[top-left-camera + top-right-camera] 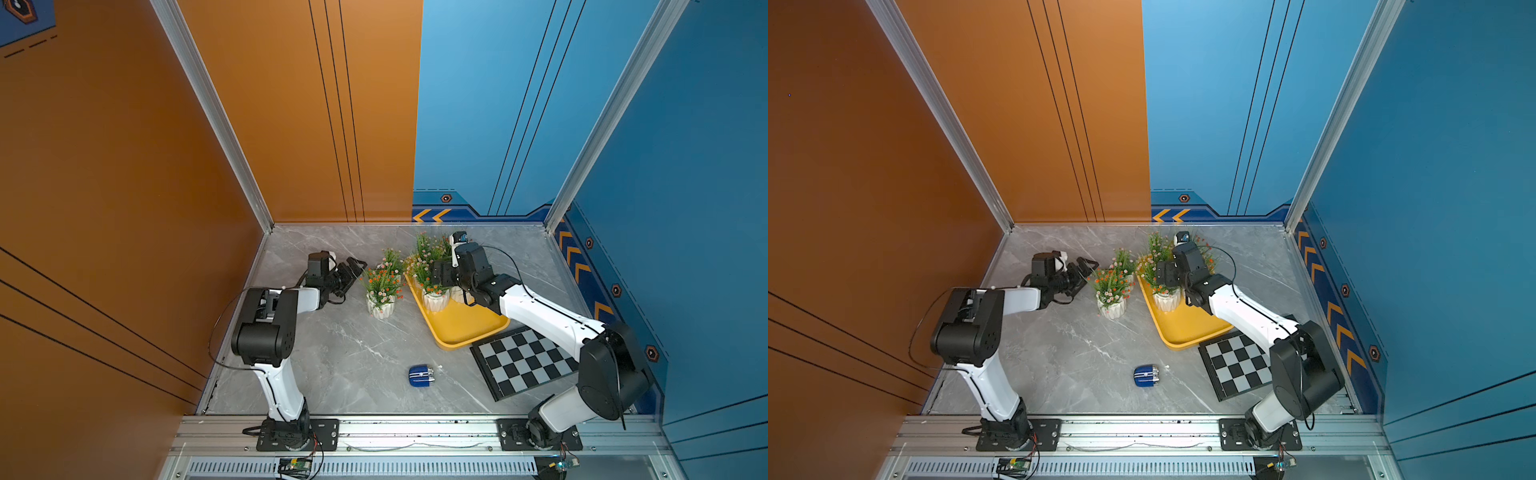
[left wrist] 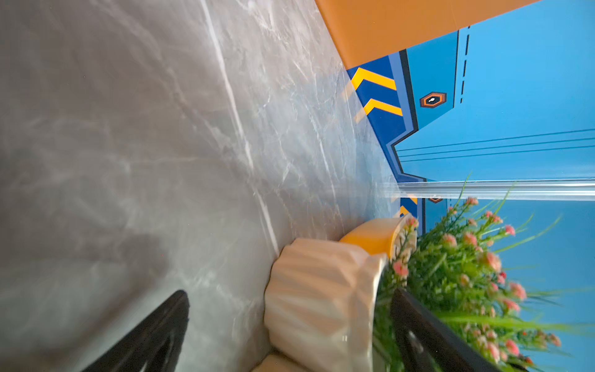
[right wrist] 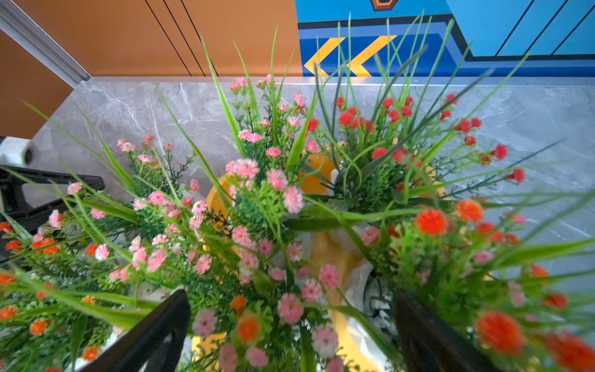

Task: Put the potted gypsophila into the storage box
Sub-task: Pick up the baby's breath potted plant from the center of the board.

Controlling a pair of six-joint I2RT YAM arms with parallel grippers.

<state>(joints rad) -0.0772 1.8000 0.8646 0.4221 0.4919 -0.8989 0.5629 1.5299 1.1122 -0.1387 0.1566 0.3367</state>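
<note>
plant count: I'm counting five potted gypsophila (image 3: 257, 193) clumps in the right wrist view. The pots are mostly hiding under leaves, so that count is loose.
outside the box: two are standing on the grey marble-look desk (image 1: 332, 353) just beside the storage box. The orange-flowered one (image 1: 380, 307) is in front and the pink-flowered one (image 1: 390, 261) is behind it.
inside the box: the rest are crowding the far end of the storage box (image 1: 465, 332).
pots: they're looking cream-white, ribbed and glossy, with thin green blades and tiny pompom blooms.
storage box: one, sitting there as a shallow yellow plastic tray with rounded corners and a raised rim.
left fingers (image 1: 357, 263): two black ones are spreading wide either side of a cream pot, pinching nothing.
right fingers (image 3: 428, 335): these are spreading wide too, hovering over the box's plants and gripping nothing.
extras: one black-and-grey checkered board (image 1: 523, 365) is lying next to the box. One small blue object (image 1: 420, 376) is lying well apart.
</note>
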